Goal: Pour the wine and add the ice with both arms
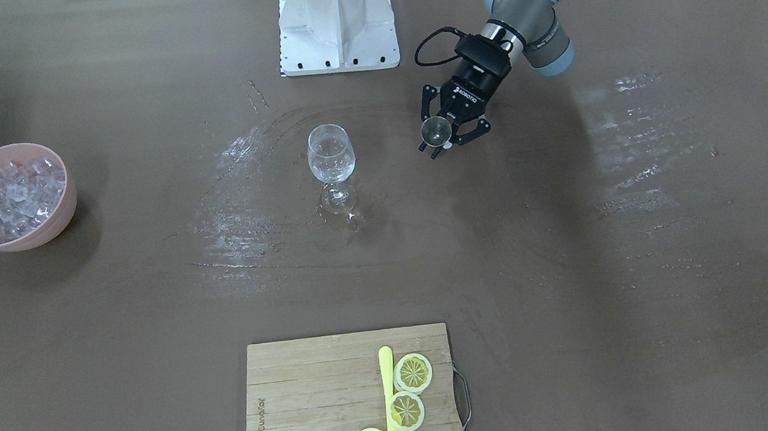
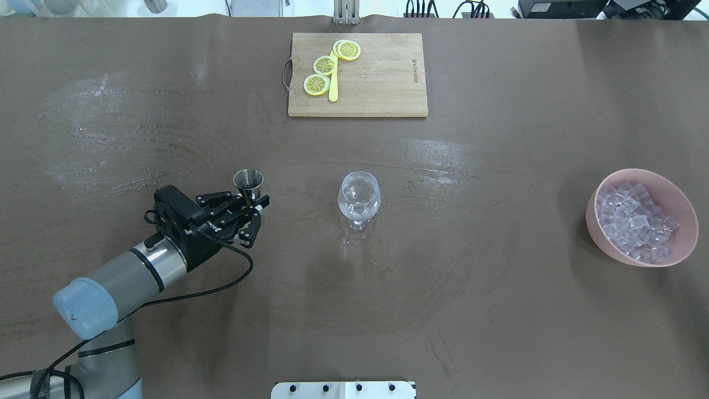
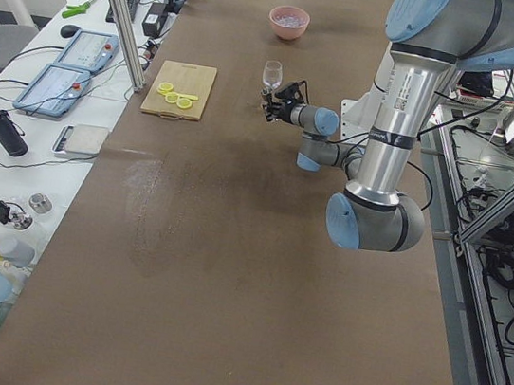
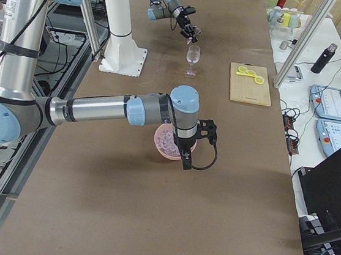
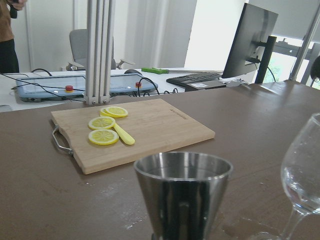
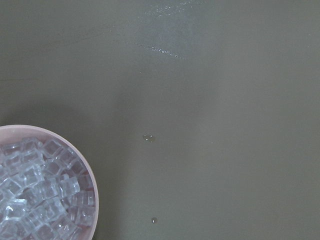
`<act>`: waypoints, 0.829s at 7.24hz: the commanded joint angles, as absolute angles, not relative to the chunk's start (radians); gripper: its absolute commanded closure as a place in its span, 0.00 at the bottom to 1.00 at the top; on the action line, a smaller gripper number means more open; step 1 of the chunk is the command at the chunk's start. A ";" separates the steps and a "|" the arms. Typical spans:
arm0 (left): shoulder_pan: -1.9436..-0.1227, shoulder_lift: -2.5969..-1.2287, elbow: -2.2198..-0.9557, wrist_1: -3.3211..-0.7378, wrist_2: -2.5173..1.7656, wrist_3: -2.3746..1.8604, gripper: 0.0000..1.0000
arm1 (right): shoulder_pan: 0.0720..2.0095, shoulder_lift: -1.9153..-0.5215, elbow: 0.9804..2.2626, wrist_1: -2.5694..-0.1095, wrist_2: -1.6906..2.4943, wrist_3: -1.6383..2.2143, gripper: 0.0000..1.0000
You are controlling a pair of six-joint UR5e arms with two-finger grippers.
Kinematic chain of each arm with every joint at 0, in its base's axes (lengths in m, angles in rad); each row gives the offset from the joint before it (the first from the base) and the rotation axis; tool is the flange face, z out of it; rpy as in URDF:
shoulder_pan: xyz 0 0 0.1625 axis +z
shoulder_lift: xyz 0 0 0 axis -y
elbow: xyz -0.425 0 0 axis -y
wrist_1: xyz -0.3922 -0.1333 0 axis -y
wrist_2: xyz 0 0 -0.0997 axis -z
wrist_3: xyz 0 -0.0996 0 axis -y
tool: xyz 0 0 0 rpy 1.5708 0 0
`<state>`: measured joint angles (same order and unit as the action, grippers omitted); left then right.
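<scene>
My left pincer (image 2: 252,206) is clamped on the jigger (image 2: 248,180), wine glass (image 2: 359,199) at its 3 o'clock, ice (image 2: 637,221) in the bowl (image 2: 601,246) beyond, so tilting early or clipping the rim could spill the pour or topple the glass, and my right pincer (image 4: 185,164) is wide apart.

Right end effector (image 4: 186,164) wide open; pink bowl (image 6: 95,200) cut off lower-left.
</scene>
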<state>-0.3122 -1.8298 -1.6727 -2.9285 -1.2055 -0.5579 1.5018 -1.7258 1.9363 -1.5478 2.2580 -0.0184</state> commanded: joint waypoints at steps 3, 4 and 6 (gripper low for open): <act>-0.480 -1.891 -1.735 -2.756 -1.609 -0.388 1.00 | 1.502 -1.726 1.937 -1.548 2.258 -0.014 0.01; -0.511 -1.917 -1.779 -2.644 -1.668 -0.333 1.00 | 1.502 -1.727 1.936 -1.548 2.258 -0.014 0.01; -0.509 -1.954 -1.837 -2.487 -1.680 -0.304 1.00 | 1.502 -1.729 1.936 -1.548 2.258 -0.014 0.01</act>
<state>-0.5042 -1.9363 -1.8036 -2.5768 -1.6609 -0.3203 1.5018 -1.7280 1.9367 -1.5478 2.2580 -0.0139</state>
